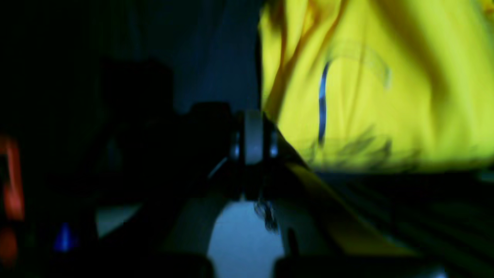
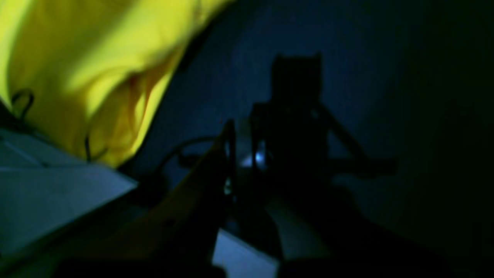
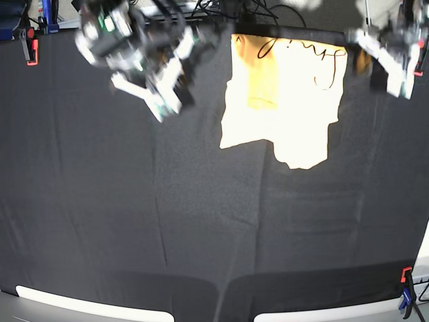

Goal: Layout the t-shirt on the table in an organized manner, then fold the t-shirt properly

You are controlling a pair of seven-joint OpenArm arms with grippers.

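left end effector point(image 1: 252, 148) sitting pressed together, nothing visibly pinched between the jaws; a dark strip running down from it past the t-shirt's point(image 1: 386, 96) edge, not clear if it is cloth or arm. hanging raised at the far corner of the worktop point(image 3: 134, 221), on the right side of the base view point(image 3: 392, 64), just beside the shirt's edge, blurred.

right end effector point(image 2: 241, 154) also pressed together, holding nothing as far as the dim wrist view allows. showing raised and blurred in the base view point(image 3: 161, 100), at the far left, apart from the shirt's left edge point(image 3: 231, 94).

t-shirt lying at the far middle of the worktop, top edge right at the far rim, spreading toward the near side. not lying flat in outline: lower edge stepped, one lobe reaching lower on the right, a darker orange folded patch sitting near its upper left. dark cable-like lines crossing its top part. looking overexposed, pale, in the base view and vivid yellow in both wrist views point(image 2: 88, 65).

worktop cloth wrinkling in long creases toward the near edge. red clamp point(image 3: 30, 50) gripping the far left edge, another red-and-blue clamp point(image 3: 407, 288) at the near right corner. wrist views too dark and smeared for finer detail.
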